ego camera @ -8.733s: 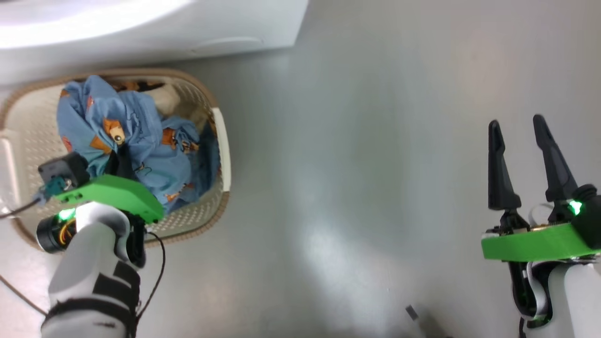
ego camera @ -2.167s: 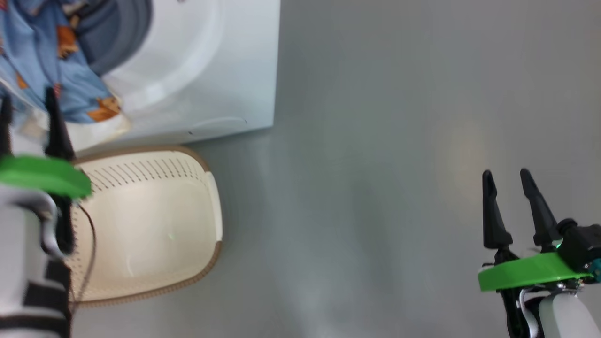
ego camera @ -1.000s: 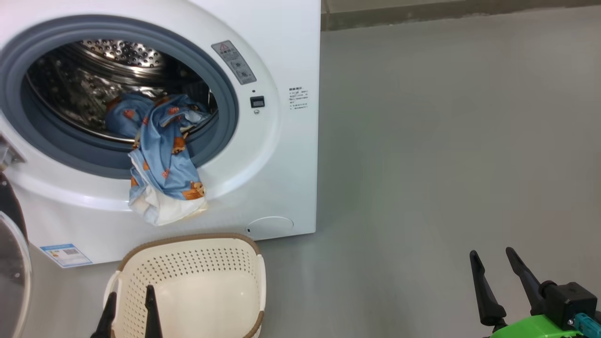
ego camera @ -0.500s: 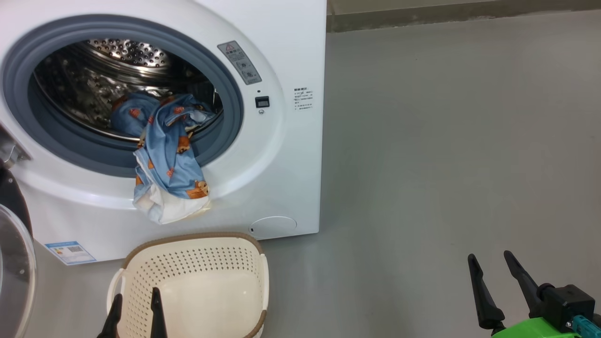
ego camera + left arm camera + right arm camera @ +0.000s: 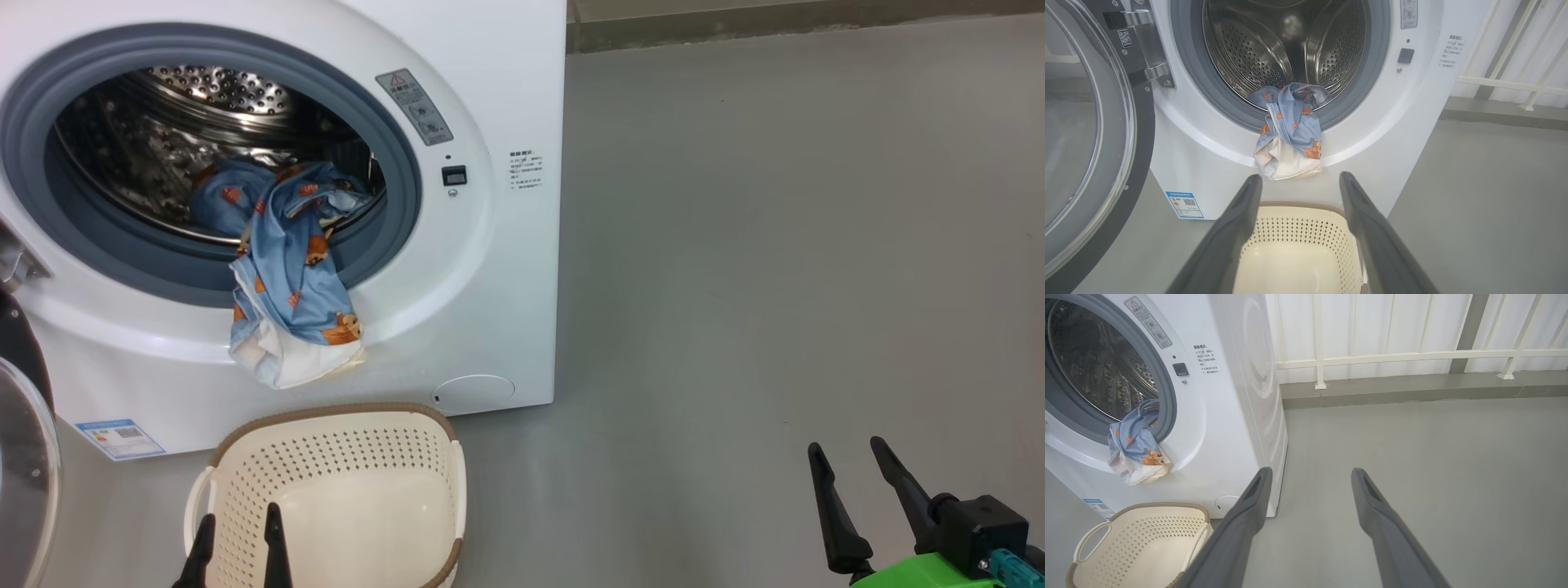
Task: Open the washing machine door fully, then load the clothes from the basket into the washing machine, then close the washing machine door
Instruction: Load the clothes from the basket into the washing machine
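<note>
- Clothes [image 5: 286, 278] lie half in the washing machine [image 5: 506, 286]. One part rests low in its drum [image 5: 1290, 41], and the other spills over the grey-blue gasket [image 5: 400, 220] and hangs down the machine's white front.
- They look light, soft and floppy. A pinch would likely drag the whole bundle along, and loose folds may slip free.
- Best hold, as I judge it: the bunched cream-and-blue lump at the bottom of the hanging part, lifted over the gasket and pushed into the drum.
- Basket [image 5: 326, 411] sits on the floor just in front of the machine, under the hanging cloth, and looks empty.
- Washing machine door [image 5: 1090, 134] stands swung open at the machine's left. It is rigid and hinged, so it is better pushed at its black rim than at the glass.
- Left jaws hang spread and empty above the basket. Right jaws, also spread and empty, hang over the floor off the machine's right.
</note>
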You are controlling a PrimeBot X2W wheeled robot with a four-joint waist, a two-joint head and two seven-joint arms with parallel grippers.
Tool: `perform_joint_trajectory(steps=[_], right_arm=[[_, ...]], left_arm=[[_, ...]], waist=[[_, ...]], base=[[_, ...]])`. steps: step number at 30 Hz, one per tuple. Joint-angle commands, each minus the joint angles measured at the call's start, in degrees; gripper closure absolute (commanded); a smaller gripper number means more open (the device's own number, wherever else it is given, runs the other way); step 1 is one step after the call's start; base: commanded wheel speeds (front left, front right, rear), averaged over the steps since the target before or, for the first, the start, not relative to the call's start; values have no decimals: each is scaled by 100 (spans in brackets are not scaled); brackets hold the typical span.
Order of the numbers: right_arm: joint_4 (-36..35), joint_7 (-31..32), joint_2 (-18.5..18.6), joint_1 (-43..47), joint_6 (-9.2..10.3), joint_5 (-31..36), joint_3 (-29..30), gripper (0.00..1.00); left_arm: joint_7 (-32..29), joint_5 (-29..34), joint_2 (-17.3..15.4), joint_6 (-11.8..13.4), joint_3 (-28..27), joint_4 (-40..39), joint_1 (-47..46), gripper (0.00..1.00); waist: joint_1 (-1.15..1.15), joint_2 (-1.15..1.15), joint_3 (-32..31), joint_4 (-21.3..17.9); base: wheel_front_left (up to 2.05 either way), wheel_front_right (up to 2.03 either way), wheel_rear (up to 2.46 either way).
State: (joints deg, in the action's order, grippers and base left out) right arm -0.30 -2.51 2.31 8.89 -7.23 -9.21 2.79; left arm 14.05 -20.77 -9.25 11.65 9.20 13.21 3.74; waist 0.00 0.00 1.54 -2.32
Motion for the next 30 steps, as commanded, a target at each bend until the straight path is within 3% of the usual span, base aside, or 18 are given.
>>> perform_joint_trajectory(steps=[1, 8, 14, 22, 30], right_arm=[[-139, -20, 76, -130, -25, -13, -135, 0], [-149, -27, 73, -172, -25, -29, -167, 0], [-165, -76, 69, -291, -25, -75, -193, 0], [-149, -243, 64, -529, -25, -85, -230, 0], [-39, -473, 60, -834, -25, -130, -298, 0]], left_arm=[[21, -29, -69, 16, -169, -71, -269, 0], [-54, -89, -63, 46, -171, 1, -334, 0], [-278, -322, -64, -79, -227, 381, -713, 0], [-738, -504, -146, -337, -177, 1463, -1717, 0], [-1247, -764, -462, -639, -317, 2745, -2923, 0]], waist=[[0, 0, 1, 0], [0, 0, 61, -23], [0, 0, 332, -107], [0, 0, 848, -370], [0, 0, 1438, -744]], base=[[0, 0, 0], [0, 0, 0], [0, 0, 0], [0, 0, 0], [0, 0, 0]])
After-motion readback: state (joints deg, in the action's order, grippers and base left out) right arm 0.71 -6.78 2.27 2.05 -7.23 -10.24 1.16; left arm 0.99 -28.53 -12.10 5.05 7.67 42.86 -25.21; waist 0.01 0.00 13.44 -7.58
